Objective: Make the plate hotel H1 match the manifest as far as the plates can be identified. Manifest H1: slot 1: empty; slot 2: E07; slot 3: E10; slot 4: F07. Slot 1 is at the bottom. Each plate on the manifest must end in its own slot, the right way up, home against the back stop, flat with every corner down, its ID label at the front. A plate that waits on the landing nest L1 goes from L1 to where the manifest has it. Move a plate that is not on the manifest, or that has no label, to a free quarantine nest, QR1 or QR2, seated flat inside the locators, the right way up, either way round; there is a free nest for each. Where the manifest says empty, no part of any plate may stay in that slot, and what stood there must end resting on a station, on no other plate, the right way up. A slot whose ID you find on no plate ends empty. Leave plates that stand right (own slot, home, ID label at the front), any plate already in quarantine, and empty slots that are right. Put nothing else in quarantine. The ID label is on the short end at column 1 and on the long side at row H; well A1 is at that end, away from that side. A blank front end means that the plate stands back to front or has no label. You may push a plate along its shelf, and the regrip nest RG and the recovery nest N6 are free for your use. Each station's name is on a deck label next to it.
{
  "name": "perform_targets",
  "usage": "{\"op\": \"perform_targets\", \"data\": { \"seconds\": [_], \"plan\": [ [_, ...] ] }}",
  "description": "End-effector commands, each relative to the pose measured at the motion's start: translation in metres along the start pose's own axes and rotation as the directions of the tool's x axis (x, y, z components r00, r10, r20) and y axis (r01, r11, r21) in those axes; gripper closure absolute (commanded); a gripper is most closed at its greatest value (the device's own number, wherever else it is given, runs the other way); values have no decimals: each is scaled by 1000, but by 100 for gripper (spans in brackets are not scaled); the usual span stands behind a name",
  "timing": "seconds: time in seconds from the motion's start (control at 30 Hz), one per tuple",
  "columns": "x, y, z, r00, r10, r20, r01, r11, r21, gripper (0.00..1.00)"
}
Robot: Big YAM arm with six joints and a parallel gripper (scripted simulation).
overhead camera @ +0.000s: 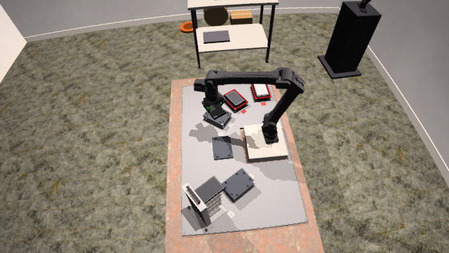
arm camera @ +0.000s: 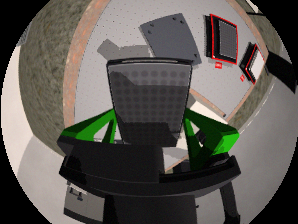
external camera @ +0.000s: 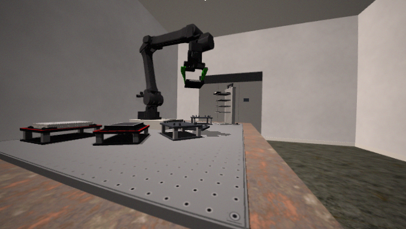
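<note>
My gripper (overhead camera: 214,110) (external camera: 194,80) (arm camera: 149,111), with green fingers, is shut on a dark well plate (overhead camera: 216,112) (external camera: 193,84) (arm camera: 148,92), gripped across its width. It holds the plate level in the air, well above a dark raised nest (overhead camera: 224,123) (external camera: 179,126) near the far left of the deck. The plate hotel H1 (overhead camera: 202,199) (external camera: 225,103) stands at the other end of the deck; its slots are too small to read.
Two red-rimmed nests stand close by. One (overhead camera: 245,105) (external camera: 122,131) holds a dark plate, the other (overhead camera: 253,97) (external camera: 60,129) a white plate. Two more dark nests (overhead camera: 222,148) (overhead camera: 238,184) lie mid-deck. The arm's base stands on a white block (overhead camera: 265,150).
</note>
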State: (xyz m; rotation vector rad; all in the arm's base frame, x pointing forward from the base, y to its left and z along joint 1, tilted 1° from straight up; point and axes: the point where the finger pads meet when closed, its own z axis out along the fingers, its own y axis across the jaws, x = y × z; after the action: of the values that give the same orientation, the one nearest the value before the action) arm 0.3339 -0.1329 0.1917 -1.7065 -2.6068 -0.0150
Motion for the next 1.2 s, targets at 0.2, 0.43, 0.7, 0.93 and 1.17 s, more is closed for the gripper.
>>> {"op": "perform_targets", "data": {
  "seconds": [0.2,0.43,0.7,0.93,1.17],
  "plan": [
    [34,13,-12,990,139,13,-138,990,-21,14],
    [49,19,-12,975,220,12,-220,975,-24,14],
    [75,27,-12,957,290,7,-290,957,-22,14],
    [91,30,-11,917,399,4,-399,917,-22,14],
    [114,34,-11,890,456,1,-455,890,-21,14]
  ]
}}
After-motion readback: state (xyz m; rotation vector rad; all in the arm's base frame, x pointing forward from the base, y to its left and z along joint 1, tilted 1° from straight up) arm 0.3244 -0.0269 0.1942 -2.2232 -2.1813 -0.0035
